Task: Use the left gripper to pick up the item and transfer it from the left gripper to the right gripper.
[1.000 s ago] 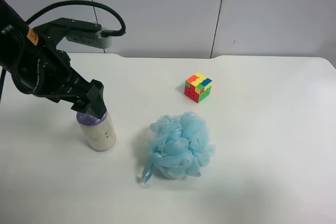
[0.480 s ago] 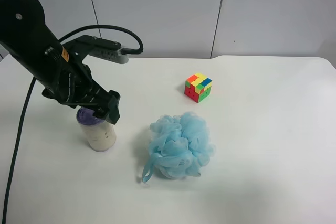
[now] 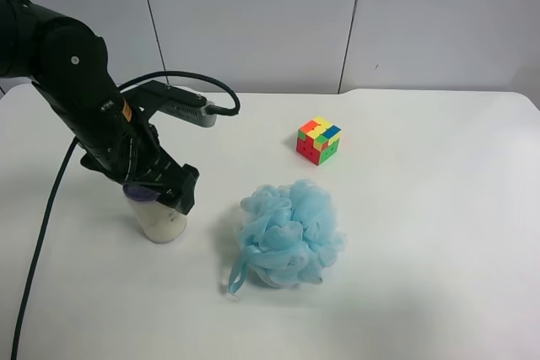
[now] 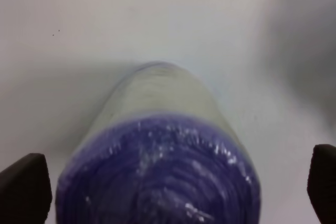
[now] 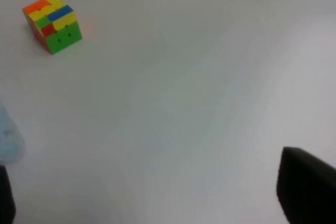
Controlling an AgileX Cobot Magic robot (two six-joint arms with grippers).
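The item [image 3: 162,222] stands upright on the table [image 3: 439,233], unmoved, near the blue pouf [image 3: 288,233]. Over the last second the left gripper [image 4: 173,182] has come down over its purple cap. Its jaws are spread wide either side, nothing pinched yet, so the grasp looks imminent. The right gripper [image 5: 157,198] waits agape. No other container in sight.

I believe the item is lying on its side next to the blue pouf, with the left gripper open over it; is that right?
Not quite: the item stands upright on its end, as the exterior high view shows. It is next to the blue pouf, with the left gripper open over it.
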